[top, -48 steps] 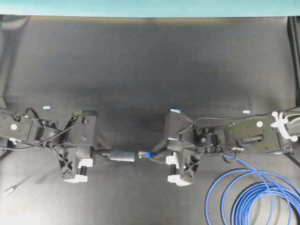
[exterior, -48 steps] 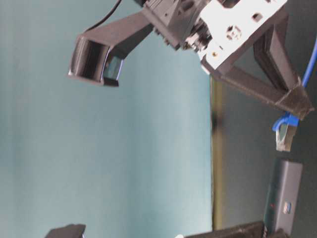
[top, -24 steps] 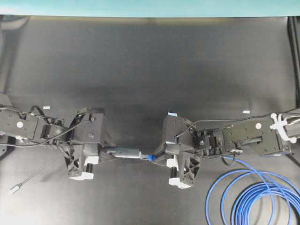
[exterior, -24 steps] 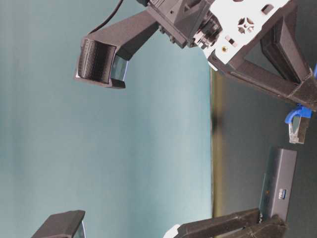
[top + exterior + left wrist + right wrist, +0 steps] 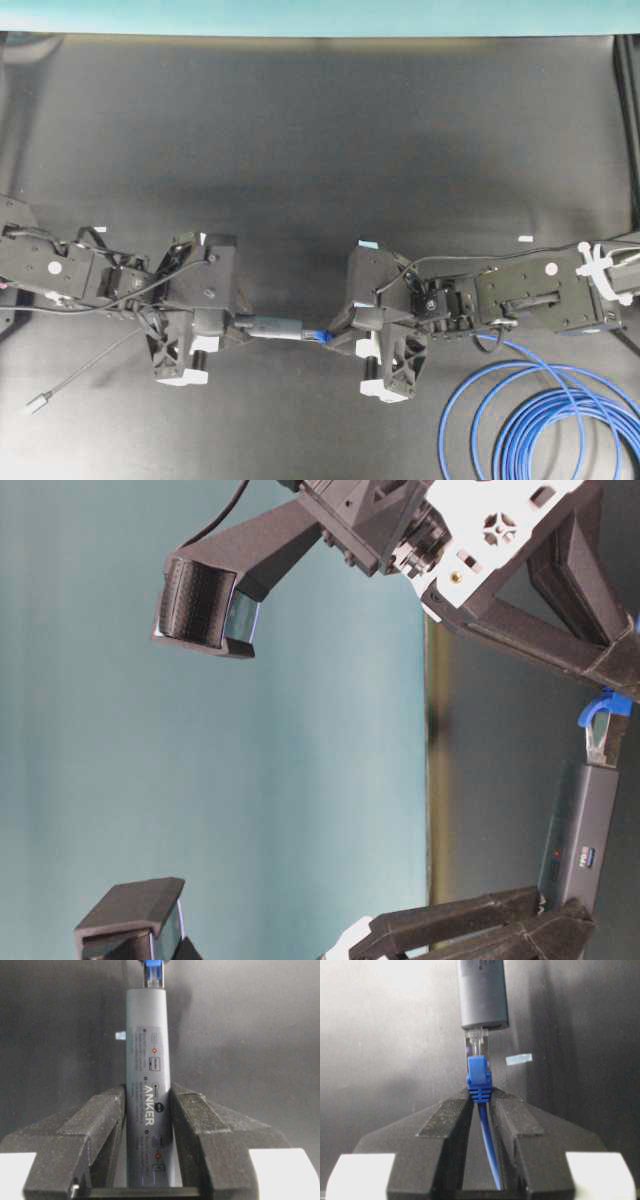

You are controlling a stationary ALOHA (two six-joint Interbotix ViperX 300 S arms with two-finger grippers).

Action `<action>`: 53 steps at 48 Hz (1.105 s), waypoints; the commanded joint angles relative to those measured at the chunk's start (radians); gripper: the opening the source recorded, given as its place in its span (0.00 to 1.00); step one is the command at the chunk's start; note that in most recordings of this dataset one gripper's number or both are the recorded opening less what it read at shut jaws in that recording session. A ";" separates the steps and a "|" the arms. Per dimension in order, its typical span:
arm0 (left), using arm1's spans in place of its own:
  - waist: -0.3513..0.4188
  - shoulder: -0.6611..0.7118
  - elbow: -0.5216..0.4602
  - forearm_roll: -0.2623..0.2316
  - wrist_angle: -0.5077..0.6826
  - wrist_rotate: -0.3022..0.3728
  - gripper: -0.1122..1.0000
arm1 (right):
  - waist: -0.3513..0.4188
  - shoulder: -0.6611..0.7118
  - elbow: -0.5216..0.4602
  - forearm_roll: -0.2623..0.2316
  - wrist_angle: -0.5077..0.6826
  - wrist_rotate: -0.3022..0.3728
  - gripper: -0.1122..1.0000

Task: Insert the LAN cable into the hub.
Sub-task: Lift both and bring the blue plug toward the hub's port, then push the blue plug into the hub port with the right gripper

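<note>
A black bench [image 5: 320, 140] carries everything, with a teal wall [image 5: 320, 15] along its far edge. Small pale tape marks [image 5: 525, 238] sit on the bench: one beyond the right pincer [image 5: 335, 338], another [image 5: 98, 229] beyond the left pincer [image 5: 238, 325].

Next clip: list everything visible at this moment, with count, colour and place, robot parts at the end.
LAN cable: one, bright blue, loops lying on the table at the overhead view's lower right.
Plug: one, clear tip with blue boot, its tip at the hub's end port.
Hub: one, dark grey bar with white ANKER lettering, held level between the arms.
Hub cord: one, thin dark grey with a silver end plug, trailing to the lower left.
Table: one, black mat.
Tape marks: small white bits on the mat.
Left gripper: one, black, closed on the hub.
Right gripper: one, black, closed on the cable just behind the plug.
</note>
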 commanded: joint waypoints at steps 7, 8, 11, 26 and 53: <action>-0.003 -0.002 -0.020 0.003 -0.002 0.002 0.36 | -0.002 -0.005 -0.017 0.000 -0.006 -0.002 0.20; -0.003 -0.002 -0.020 0.003 -0.002 0.002 0.36 | -0.002 -0.005 -0.017 0.000 -0.006 -0.002 0.20; -0.005 -0.002 -0.020 0.005 0.005 0.002 0.36 | -0.002 -0.005 -0.017 0.000 -0.006 -0.002 0.20; -0.008 -0.002 -0.018 0.003 0.011 0.002 0.36 | -0.006 -0.005 -0.017 0.000 -0.003 -0.002 0.20; 0.003 0.014 -0.035 0.003 0.011 0.000 0.36 | -0.006 -0.002 -0.023 0.000 -0.002 -0.005 0.20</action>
